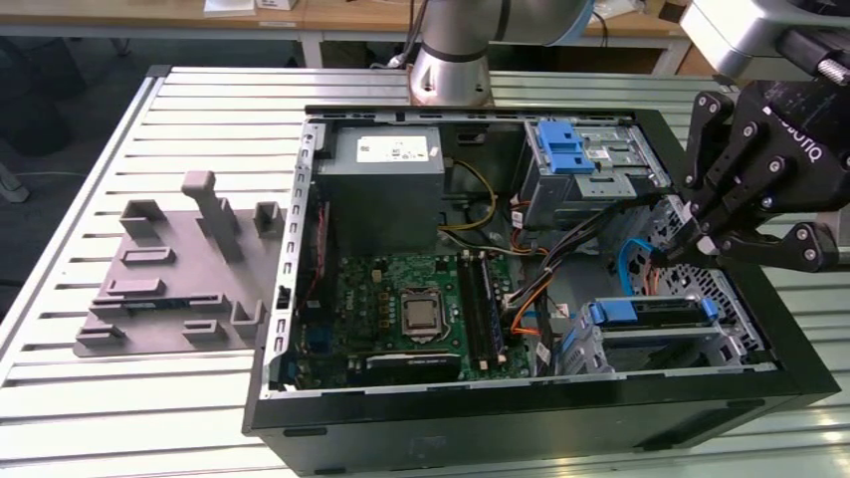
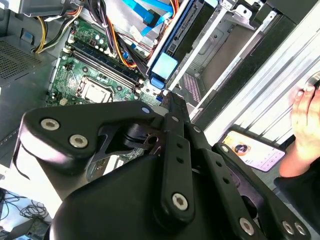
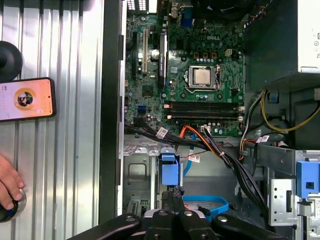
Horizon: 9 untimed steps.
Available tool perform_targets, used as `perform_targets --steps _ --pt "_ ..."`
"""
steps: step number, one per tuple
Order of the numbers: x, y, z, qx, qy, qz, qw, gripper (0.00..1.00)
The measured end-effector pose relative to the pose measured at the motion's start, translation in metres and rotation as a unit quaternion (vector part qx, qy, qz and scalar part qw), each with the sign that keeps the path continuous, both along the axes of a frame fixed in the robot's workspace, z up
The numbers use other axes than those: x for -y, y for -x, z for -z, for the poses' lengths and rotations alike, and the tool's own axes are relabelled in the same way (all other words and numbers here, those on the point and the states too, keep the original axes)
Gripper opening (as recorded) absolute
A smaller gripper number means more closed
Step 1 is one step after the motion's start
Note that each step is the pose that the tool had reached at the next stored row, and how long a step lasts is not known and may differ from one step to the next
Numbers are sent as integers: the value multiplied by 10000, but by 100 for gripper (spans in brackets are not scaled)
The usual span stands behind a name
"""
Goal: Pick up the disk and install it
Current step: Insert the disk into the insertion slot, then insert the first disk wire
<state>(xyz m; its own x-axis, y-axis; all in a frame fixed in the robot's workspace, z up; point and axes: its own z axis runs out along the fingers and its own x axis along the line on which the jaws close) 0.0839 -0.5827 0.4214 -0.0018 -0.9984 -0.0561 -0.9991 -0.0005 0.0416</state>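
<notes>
One hand (image 1: 691,242), fingers closed on nothing, tips just above slotted-in disk (image 1: 658,317), nr case wall (image 1: 786,334).

- The arm (image 1: 449,60) is rising at twelve o'clock in the exterior view.
- The gripper (image 1: 684,237) is hanging at three o'clock, pointing toward seven o'clock, with its jaws pressing together on nothing.

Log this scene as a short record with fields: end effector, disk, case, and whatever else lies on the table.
end effector: shut, tips by the disk's blue tab; contact unclear
disk: sitting in the case's bay
case: open, on the table
tray: on the table, to the exterior view's left of the case
phone: on the table, a hand near it
</notes>
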Motion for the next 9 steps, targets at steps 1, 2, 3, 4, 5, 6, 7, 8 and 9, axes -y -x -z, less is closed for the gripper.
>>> perform_targets --steps 1,2,3,4,5,6,7,8,9 --pt "0 0 0 0 0 0 10000 11" --pt "0 0 0 0 0 0 10000 11" --pt "0 0 0 0 0 0 10000 11" --pt "0 0 1 0 0 0 10000 11" --pt "0 0 0 0 0 0 10000 11" --pt "0 -2 1 0 0 1 10000 11" --pt "0 -10 2 0 -1 0 10000 11" --pt "-1 -21 2 0 -1 0 10000 11" --pt "-2 -33 1 0 0 0 10000 11"
